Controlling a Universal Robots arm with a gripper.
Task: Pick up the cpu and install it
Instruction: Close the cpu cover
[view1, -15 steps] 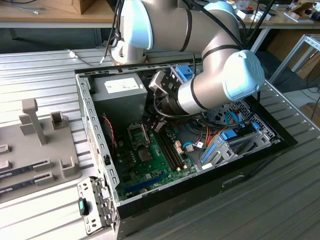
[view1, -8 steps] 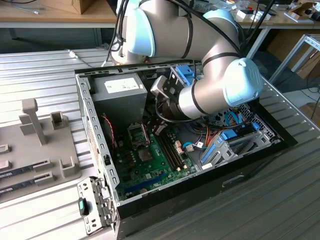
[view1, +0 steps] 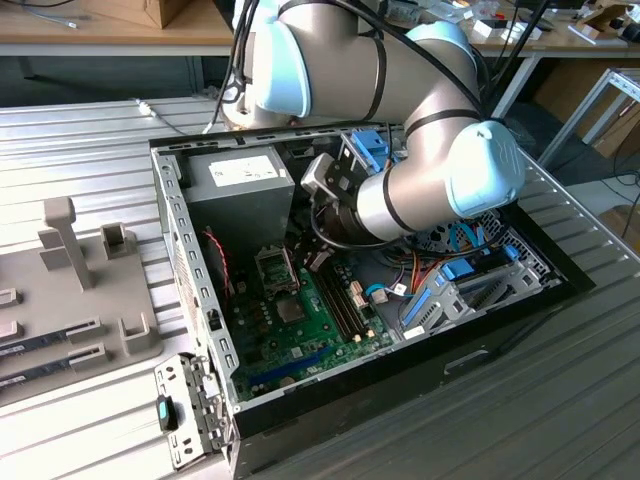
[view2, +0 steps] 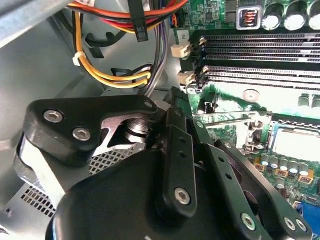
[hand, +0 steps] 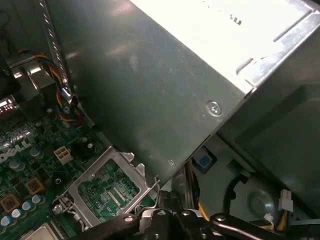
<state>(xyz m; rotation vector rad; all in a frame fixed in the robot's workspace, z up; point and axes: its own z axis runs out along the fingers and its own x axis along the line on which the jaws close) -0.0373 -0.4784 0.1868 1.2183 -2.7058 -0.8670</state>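
An open computer case (view1: 500, 340) is laid on a ribbed metal table (view1: 90, 150), with wooden benches (view1: 100, 30) behind and a grey fixture tray (view1: 70, 290) at the table's edge toward the exterior view's left. The arm (view1: 400, 90) is reached into the case. In the second wrist view, memory slots (view2: 260, 50) and the gripper (view2: 186, 112) linkages are seen; the fingers' opening cannot be told. In the first wrist view, the raised socket frame (hand: 107, 175) sits beside the power supply (hand: 150, 90). The cpu cannot be made out.
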